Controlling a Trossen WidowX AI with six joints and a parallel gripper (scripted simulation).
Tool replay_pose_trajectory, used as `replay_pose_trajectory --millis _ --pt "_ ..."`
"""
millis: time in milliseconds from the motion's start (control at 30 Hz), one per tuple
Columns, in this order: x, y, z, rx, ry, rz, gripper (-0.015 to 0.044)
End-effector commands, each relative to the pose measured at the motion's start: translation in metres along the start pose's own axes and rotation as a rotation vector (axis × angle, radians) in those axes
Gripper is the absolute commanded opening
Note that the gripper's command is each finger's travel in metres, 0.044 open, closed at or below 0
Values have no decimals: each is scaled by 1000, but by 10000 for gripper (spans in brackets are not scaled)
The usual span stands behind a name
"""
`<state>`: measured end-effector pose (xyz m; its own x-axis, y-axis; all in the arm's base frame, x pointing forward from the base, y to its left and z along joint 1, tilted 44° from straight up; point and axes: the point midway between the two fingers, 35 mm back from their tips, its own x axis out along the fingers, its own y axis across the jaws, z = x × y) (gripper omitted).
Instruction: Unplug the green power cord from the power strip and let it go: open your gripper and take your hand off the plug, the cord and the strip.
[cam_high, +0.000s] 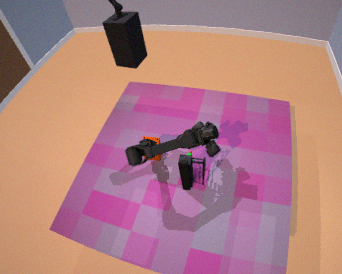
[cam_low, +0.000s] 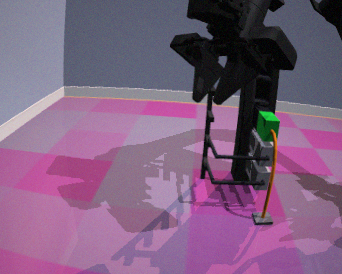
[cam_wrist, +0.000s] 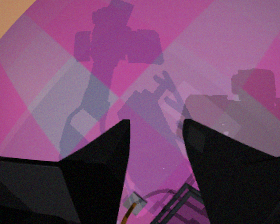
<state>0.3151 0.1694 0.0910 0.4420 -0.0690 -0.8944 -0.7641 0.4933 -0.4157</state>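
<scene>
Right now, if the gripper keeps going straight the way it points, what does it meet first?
Probably the pink checkered mat: the gripper points downward, nothing between its fingers. The strip's rack and orange cord sit at the wrist view's lower edge, seemingly just off that line, though depth is unclear.
</scene>
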Motion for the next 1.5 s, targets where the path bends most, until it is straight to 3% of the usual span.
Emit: replay_pose_trajectory --millis 0,133,233,1467 --pt "1 27 -42 -350 279 38 160" --pt "-16 40 -86 -771 580 110 160" --pt "-25 41 -98 -924 682 141 160" --pt "-43 11 -113 -924 684 141 160"
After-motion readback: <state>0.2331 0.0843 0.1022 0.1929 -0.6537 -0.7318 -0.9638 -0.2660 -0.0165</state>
